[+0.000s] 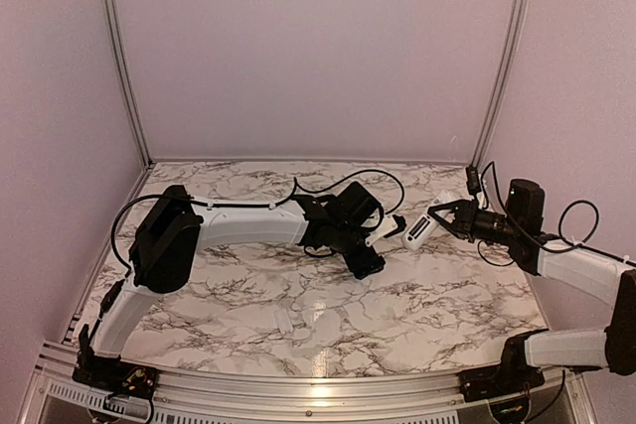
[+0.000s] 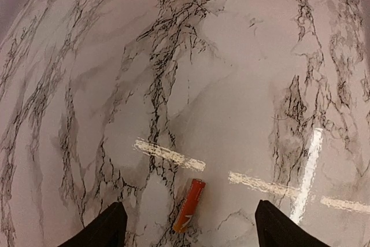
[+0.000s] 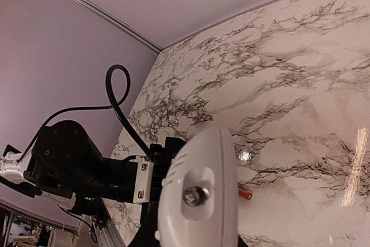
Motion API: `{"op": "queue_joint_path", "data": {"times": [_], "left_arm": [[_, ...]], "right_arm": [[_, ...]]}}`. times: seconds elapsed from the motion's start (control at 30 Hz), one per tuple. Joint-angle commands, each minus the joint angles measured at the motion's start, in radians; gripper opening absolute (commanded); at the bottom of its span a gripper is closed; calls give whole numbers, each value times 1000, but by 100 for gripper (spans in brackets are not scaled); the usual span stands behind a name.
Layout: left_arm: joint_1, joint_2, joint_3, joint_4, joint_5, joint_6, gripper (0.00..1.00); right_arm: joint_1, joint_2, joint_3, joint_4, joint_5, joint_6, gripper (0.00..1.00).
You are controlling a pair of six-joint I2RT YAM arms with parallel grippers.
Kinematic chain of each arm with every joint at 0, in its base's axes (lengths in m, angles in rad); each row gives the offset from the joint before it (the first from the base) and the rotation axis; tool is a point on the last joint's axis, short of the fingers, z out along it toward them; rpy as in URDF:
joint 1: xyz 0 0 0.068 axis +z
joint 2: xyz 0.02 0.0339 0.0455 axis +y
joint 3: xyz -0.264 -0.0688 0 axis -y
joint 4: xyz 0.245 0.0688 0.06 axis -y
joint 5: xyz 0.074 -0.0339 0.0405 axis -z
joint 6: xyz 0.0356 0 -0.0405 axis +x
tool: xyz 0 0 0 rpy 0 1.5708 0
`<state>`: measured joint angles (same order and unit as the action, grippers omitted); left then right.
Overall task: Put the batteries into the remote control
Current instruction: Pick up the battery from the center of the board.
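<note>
An orange battery (image 2: 189,205) lies on the marble table (image 2: 231,73), between the two black fingertips (image 2: 110,228) of my left gripper (image 2: 191,231). That gripper is open and hangs just above the battery, touching nothing. In the top view the left gripper (image 1: 380,245) points down near the table's middle. My right gripper (image 1: 437,216) is shut on the white remote control (image 1: 417,232) and holds it above the table, its free end towards the left gripper. In the right wrist view the remote control (image 3: 202,195) fills the foreground end-on, hiding the fingers. The battery's tip (image 3: 245,193) shows beside it.
A small white flat piece (image 1: 283,320) lies on the table near the front, left of centre. The left arm's black wrist and cable (image 3: 87,166) sit close behind the remote. Pale walls with metal rails (image 1: 124,67) enclose the table.
</note>
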<state>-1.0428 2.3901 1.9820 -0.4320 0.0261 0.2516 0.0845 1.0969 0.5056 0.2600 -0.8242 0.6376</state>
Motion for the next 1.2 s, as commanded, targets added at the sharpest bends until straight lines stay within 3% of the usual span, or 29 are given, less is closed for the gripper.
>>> {"op": "queue_joint_path", "data": {"times": [0.0,0.5,0.67,0.8,1.17], "left_arm": [[25,55,54,-32,54,-17,78],[53,151,129,-105,104,-41,44],[55,134,116,-154,108,-26,22],[67,50,10,-164,75,-37,0],[190,-406,-540,-144,-19,-282,0]], "right_arm": [[-11,-13,11,-2,-13,-8,0],[-9,-13,24,-35,-12,-31,0],[-10,-9,28,-37,-9,-37,0],[-10,-3,29,-30,-11,-35,0],[37,61,77,-35,-41,-71,0]]}}
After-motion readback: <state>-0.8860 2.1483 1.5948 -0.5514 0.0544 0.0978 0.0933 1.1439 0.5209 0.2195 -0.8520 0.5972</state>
